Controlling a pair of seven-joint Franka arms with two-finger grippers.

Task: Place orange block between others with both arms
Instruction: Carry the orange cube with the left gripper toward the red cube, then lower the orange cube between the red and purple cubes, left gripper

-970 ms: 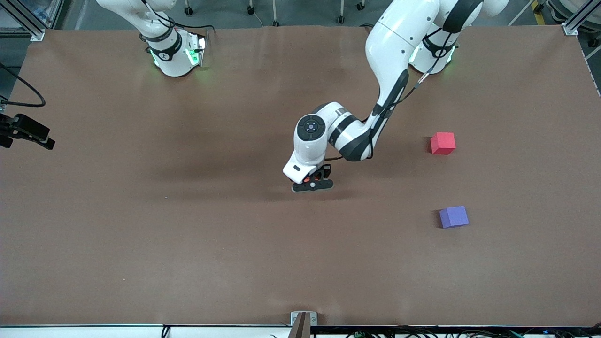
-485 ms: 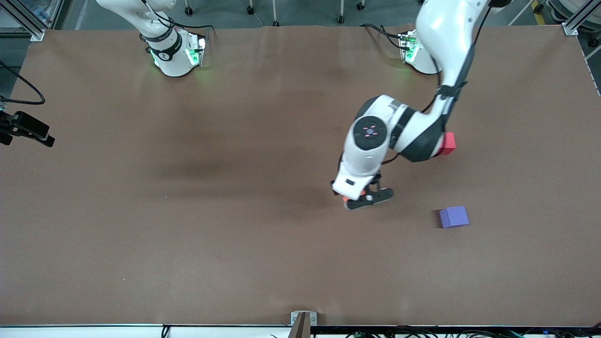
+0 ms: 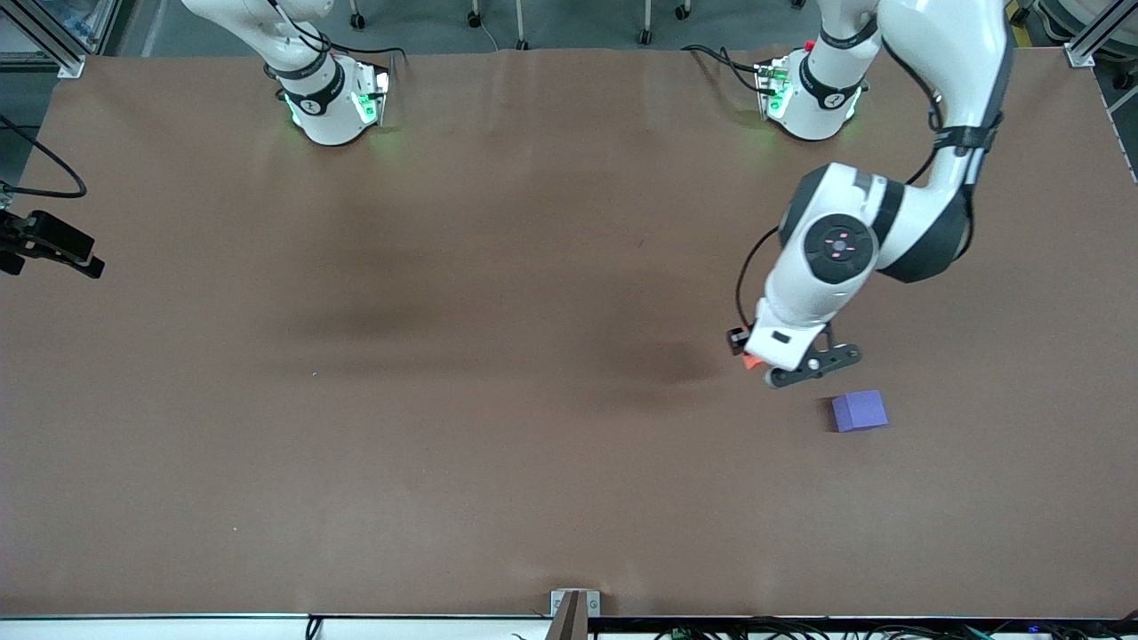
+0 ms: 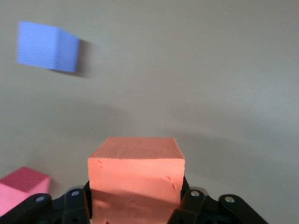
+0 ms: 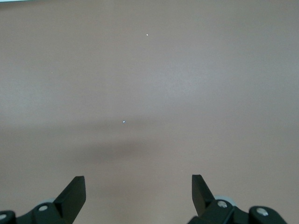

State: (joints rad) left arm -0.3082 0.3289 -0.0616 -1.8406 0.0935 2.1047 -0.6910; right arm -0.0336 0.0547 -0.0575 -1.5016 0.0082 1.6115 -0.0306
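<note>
Carrying the orange block (image 4: 135, 179), left gripper (image 3: 782, 360) clamped on it low down, up in the air over the bench (image 3: 444, 444) just short of the purple-blue cube (image 3: 859, 411). In the left wrist view the block sits square between the jaws, top face level, purple-blue cube ahead of the gripper, red-pink cube (image 4: 21, 186) off to one side and close. In the front view the left arm hides the red-pink cube, so the gap between the two can't be read there.

Handling guess: block looks like matte foam, light, a bit soft, with dents on the face. It shouldn't slip, but it may squash or spring slightly on release. Flat opposite faces are the right hold, as now.

Right gripper (image 5: 135, 191) is spread wide and holding nothing, over bare bench at the right arm's end; that arm waits.

Next, probably: shift over the gap, lower until the block touches the bench, then let go.
</note>
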